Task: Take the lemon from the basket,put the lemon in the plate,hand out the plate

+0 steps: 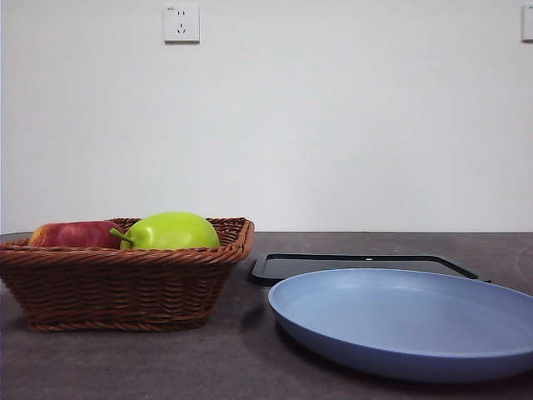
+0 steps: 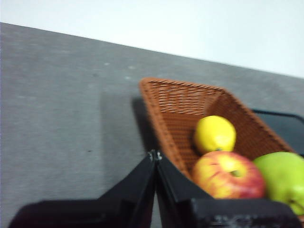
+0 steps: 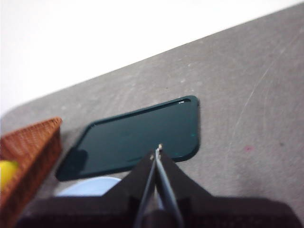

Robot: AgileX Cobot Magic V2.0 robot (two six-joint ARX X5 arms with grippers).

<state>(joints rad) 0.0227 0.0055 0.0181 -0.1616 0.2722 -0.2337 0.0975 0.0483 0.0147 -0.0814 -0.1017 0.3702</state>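
Note:
The brown wicker basket [image 1: 125,279] stands at the left of the front view; it also shows in the left wrist view [image 2: 185,107]. The yellow lemon [image 2: 214,134] lies in it beside a red apple [image 2: 228,175] and a yellow-green fruit [image 2: 285,178]; a sliver of the lemon [image 3: 5,172] shows in the right wrist view. In the front view the lemon is hidden. The light blue plate [image 1: 408,321] lies at the right front. My left gripper [image 2: 154,154] is shut and empty, above the table beside the basket. My right gripper [image 3: 158,151] is shut and empty, short of the black tray.
A flat black tray [image 1: 366,265] lies behind the plate; it also shows in the right wrist view [image 3: 137,137]. The apple [image 1: 75,234] and the yellow-green fruit [image 1: 171,231] rise above the basket's rim. A white wall with a socket [image 1: 181,23] stands behind the grey table.

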